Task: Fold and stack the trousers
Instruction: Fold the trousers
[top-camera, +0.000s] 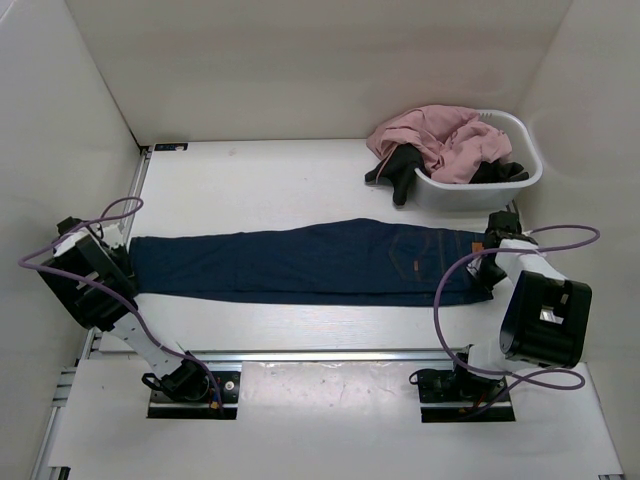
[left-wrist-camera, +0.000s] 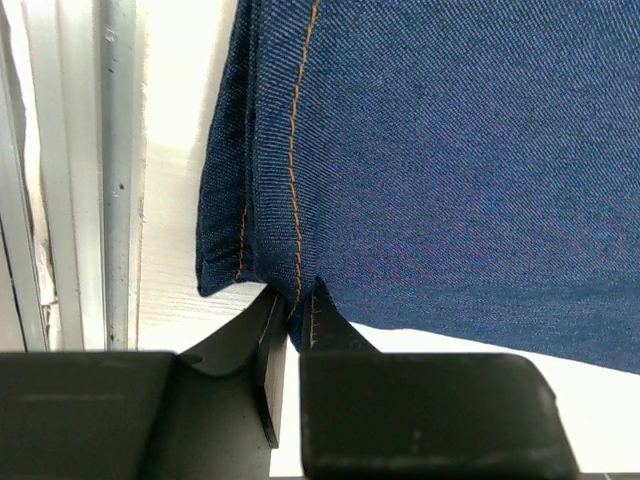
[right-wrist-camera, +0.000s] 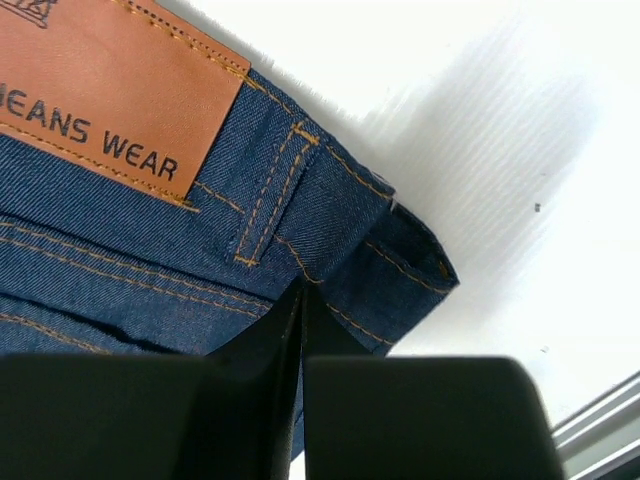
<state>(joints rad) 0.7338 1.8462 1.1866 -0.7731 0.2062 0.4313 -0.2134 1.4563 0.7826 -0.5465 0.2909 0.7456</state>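
Trousers (top-camera: 300, 262) pinched at each end, left end effector (left-wrist-camera: 297, 312) clamped on the hem (left-wrist-camera: 250, 265) at nine o'clock, right end effector (right-wrist-camera: 301, 305) on the waistband (right-wrist-camera: 330, 225) at three o'clock, lie flat across the bench (top-camera: 290, 190), so the next fold seems in hand: first, draw the waistband end toward the front to straighten them.

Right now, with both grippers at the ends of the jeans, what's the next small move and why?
Probably draw the right gripper slightly toward the front, pulling the waistband end to straighten the trousers while the left stays at the hem. The trousers lie flat at full length, already folded lengthwise; the left gripper is shut on the hem, the right gripper on the waistband.
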